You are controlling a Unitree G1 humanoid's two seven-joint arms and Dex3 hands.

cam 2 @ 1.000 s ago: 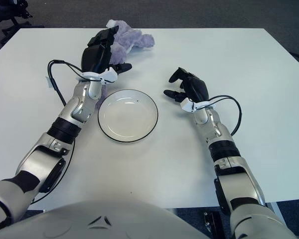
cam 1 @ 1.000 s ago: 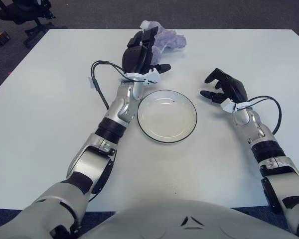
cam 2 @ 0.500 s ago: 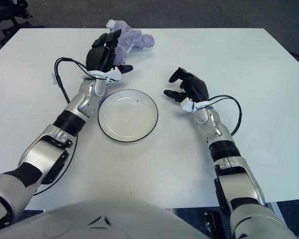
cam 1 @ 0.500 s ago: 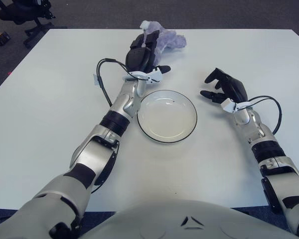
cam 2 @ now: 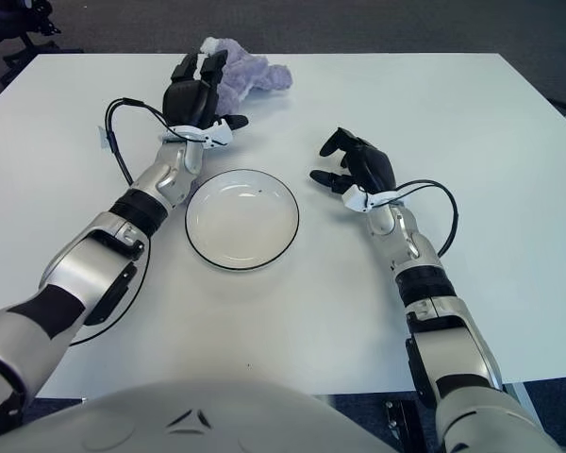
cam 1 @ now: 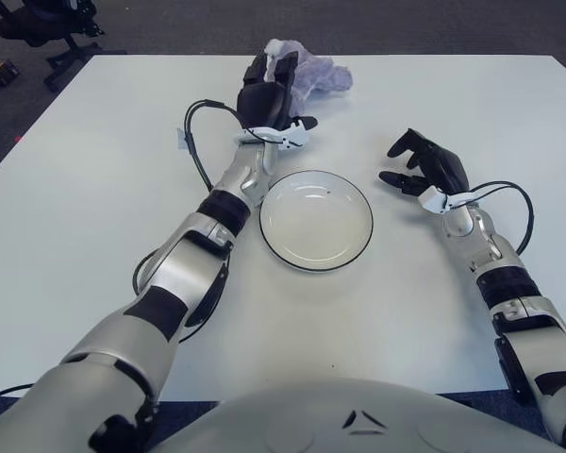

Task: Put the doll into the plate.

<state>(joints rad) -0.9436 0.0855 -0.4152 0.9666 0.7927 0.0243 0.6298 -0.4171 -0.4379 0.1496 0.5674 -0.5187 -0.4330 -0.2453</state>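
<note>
Covering part of the doll (cam 1: 316,72), left robot hand (cam 1: 269,94).

The near side of the doll (cam 1: 313,73) is covered by the left hand (cam 1: 267,97); contact between them cannot be judged.

The doll reaches under the left wrist to the plate's left edge.

doll (cam 1: 313,72) pale lilac plush; plate (cam 1: 316,220) white, thin black rim; table (cam 1: 94,189) plain white; both hands black, silver-and-black arms; floor at 12 o'clock dark grey.
</note>
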